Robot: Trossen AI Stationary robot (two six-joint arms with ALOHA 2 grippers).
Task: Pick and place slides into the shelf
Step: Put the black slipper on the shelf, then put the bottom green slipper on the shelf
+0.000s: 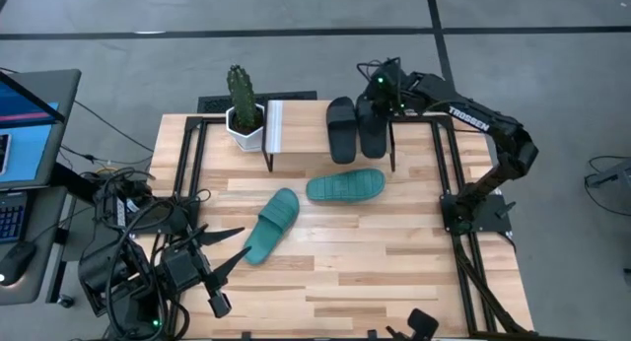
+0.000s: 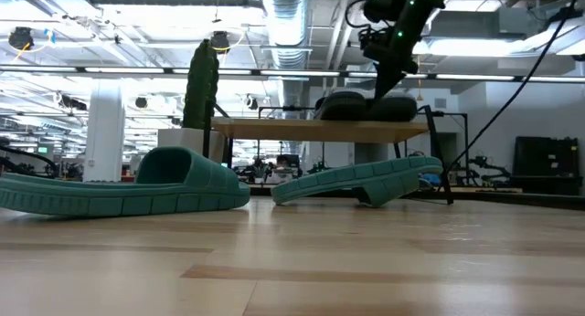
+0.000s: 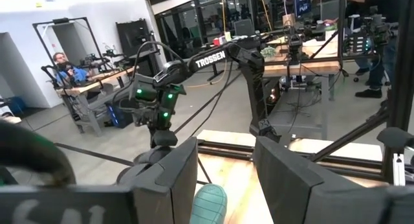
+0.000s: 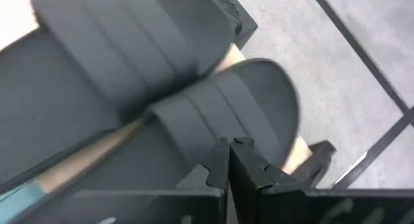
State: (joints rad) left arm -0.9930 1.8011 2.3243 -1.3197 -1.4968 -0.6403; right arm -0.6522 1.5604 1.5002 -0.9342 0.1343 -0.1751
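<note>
Shelf [image 1: 296,124] top: right hand [image 1: 375,95] clenched empty, just above black slides [image 1: 357,127].

we're in a robotics lab, an open industrial hall: bare silver ducts [image 2: 292,28] and strip lights [image 2: 512,47] run across the ceiling, the floor [image 1: 296,55] is grey concrete. a laptop [image 1: 30,129] and a tangle of cables [image 1: 128,198] sit beside the wooden table [image 1: 394,262]. farther off, more workbenches [image 3: 310,59] with gear, and a seated person [image 3: 65,65] at a desk.
</note>
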